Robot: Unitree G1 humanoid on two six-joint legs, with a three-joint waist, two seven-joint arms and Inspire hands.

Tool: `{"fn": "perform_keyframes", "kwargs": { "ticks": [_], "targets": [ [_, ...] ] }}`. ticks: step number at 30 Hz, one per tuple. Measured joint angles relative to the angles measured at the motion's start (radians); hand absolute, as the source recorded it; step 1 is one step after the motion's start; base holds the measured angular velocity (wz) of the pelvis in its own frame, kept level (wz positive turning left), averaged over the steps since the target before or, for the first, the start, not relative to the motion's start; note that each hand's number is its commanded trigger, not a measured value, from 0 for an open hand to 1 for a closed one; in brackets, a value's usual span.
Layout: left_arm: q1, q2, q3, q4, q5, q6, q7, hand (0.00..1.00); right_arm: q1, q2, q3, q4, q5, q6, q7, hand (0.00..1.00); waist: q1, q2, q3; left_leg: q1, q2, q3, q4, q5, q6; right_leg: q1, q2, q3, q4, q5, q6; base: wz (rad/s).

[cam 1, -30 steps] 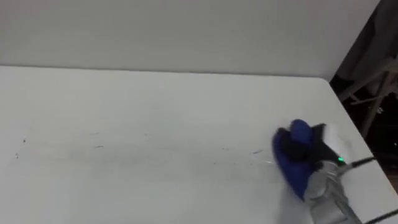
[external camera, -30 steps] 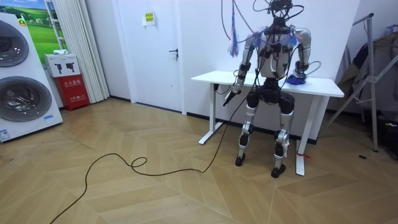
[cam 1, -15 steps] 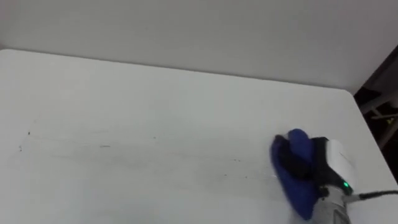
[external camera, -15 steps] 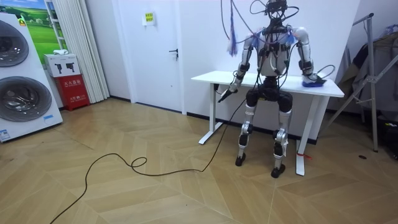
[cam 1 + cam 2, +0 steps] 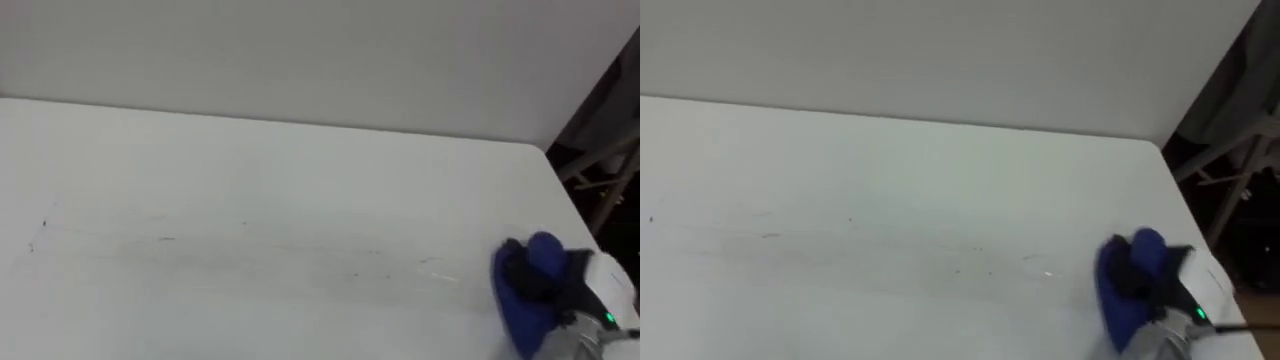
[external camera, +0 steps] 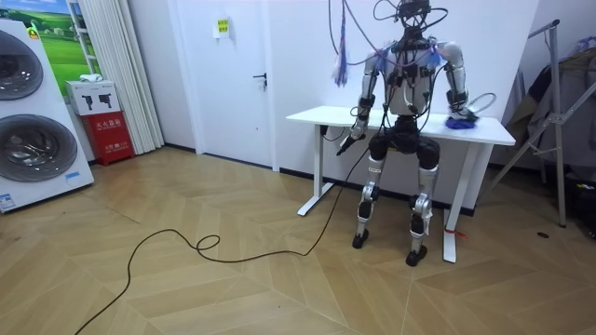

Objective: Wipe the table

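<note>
Right hand is moving at the near right corner of the worktop, dark fingers curled round the blue cloth, which sits bunched up flat on the surface, close to the right edge. Rest of the top is bare apart from some faint dark marks strung in a loose line across the middle, well left of the cloth, so nothing blocks that stretch. Plain wall runs right along the far edge. Past the right edge there's a metal rack in the dark, near the corner but off the worktop. In the room view the robot stands upright at the long near side, its back to the camera, left hand hanging below the worktop's edge. Door and washers are well off to the room view's left.
</note>
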Motion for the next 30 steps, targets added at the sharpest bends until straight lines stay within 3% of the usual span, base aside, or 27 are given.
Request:
{"fn": "perform_keyframes", "kwargs": {
  "ticks": [4, 7, 8, 9, 10, 13, 14, 22, 25, 30],
  "targets": [
    [-0.016, -0.015, -0.042, -0.013, 0.006, 0.002, -0.005, 0.00, -0.124, 0.076, 0.174, -0.039, -0.159, -0.003, 0.152, 1.00, 0.030, 0.017, 0.0144, -0.031, -0.001, -0.058, -0.013, 0.010, -0.011, -0.022, 0.014, -0.017, -0.002, -0.005, -0.011, 0.18],
    [-0.009, -0.016, -0.046, -0.014, 0.005, 0.006, -0.008, 0.00, -0.131, 0.098, 0.190, -0.046, -0.182, -0.020, 0.187, 1.00, 0.042, 0.023, 0.0160, -0.024, -0.004, -0.084, -0.023, 0.011, -0.012, -0.007, 0.014, -0.039, -0.005, -0.015, -0.014, 0.24],
    [-0.009, -0.015, -0.046, -0.015, 0.005, 0.006, -0.010, 0.00, -0.124, 0.096, 0.193, -0.053, -0.182, -0.023, 0.193, 0.77, 0.040, 0.022, 0.0159, -0.021, -0.005, -0.089, -0.027, 0.011, -0.011, -0.002, 0.014, -0.043, -0.006, -0.016, -0.016, 0.18],
    [-0.008, -0.016, -0.046, -0.026, 0.005, 0.006, -0.013, 0.00, -0.103, 0.090, 0.195, -0.076, -0.182, -0.029, 0.200, 0.73, 0.039, 0.021, 0.0164, -0.014, -0.006, -0.096, -0.031, 0.012, -0.011, 0.008, 0.014, -0.049, -0.006, -0.019, -0.021, 0.15],
    [-0.008, -0.020, -0.047, -0.045, 0.005, 0.005, -0.022, 0.00, -0.095, 0.084, 0.194, -0.088, -0.182, -0.036, 0.201, 0.62, 0.037, 0.024, 0.0188, -0.011, -0.006, -0.098, -0.034, 0.012, -0.011, 0.012, 0.014, -0.052, -0.009, -0.019, -0.021, 0.11],
    [0.004, -0.022, -0.047, -0.074, 0.004, -0.003, -0.026, 0.00, -0.086, 0.083, 0.190, -0.096, -0.183, -0.045, 0.200, 0.04, 0.028, 0.028, 0.0204, -0.012, -0.007, -0.098, -0.035, 0.010, -0.011, 0.016, 0.014, -0.052, -0.020, -0.019, -0.016, 0.00],
    [0.007, -0.021, -0.047, -0.082, 0.004, -0.003, -0.026, 0.00, -0.083, 0.082, 0.190, -0.098, -0.183, -0.047, 0.200, 0.00, 0.028, 0.028, 0.0188, -0.012, -0.007, -0.098, -0.035, 0.010, -0.011, 0.016, 0.014, -0.052, -0.020, -0.022, -0.012, 0.00],
    [0.024, -0.018, -0.050, -0.122, 0.005, -0.003, -0.036, 0.00, -0.043, 0.055, 0.189, -0.100, -0.270, -0.085, 0.192, 0.00, 0.026, 0.028, 0.0083, -0.007, -0.010, -0.104, -0.033, 0.009, -0.010, 0.020, 0.012, -0.056, -0.020, -0.024, -0.009, 0.02],
    [0.027, -0.019, -0.050, -0.122, 0.005, -0.003, -0.048, 0.00, -0.021, 0.053, 0.170, -0.100, -0.271, -0.106, 0.175, 0.00, 0.025, 0.037, 0.0094, 0.007, -0.016, -0.106, -0.035, 0.008, -0.007, 0.036, 0.005, -0.057, -0.020, -0.025, -0.007, 0.01],
    [0.027, -0.016, -0.050, -0.123, 0.006, -0.004, -0.048, 0.00, 0.024, 0.036, 0.164, -0.137, -0.256, -0.126, 0.157, 0.00, 0.020, 0.036, 0.0062, 0.009, -0.021, -0.106, -0.029, 0.004, -0.002, 0.039, 0.000, -0.058, -0.020, -0.030, 0.001, 0.00]
  ]
}}
